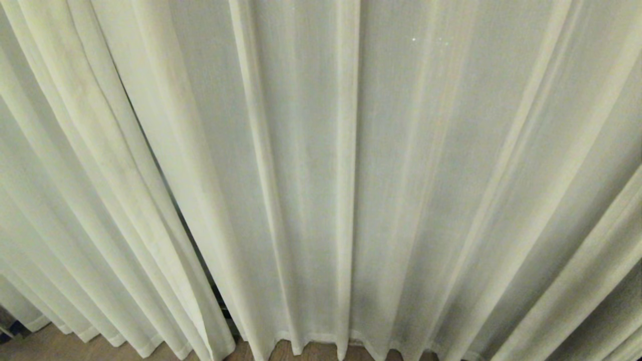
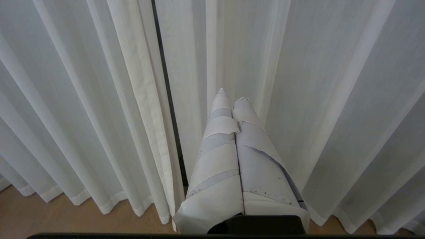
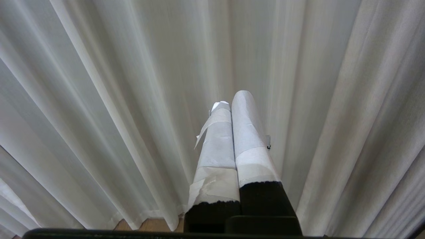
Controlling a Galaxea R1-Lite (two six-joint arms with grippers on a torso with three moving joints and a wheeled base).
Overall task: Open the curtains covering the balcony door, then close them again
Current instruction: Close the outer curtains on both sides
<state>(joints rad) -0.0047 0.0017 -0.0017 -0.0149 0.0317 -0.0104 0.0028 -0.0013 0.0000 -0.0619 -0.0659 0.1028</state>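
Observation:
Cream-white pleated curtains (image 1: 311, 175) fill the head view from top to floor, drawn across. A thin dark slit (image 1: 165, 185) runs down between two panels left of centre. The balcony door is hidden behind the fabric. Neither arm shows in the head view. In the left wrist view my left gripper (image 2: 232, 94), its fingers wrapped in white tape, is shut with nothing in it, just short of the curtains (image 2: 298, 83), a little to the side of the dark slit (image 2: 167, 99). In the right wrist view my right gripper (image 3: 233, 99), also taped, is shut and empty before the pleats (image 3: 132, 83).
A wooden floor (image 1: 60, 346) shows below the curtain hems at the lower left. Something dark and small (image 1: 7, 326) sits at the far left edge by the floor. The hems (image 2: 109, 205) hang just above the floor.

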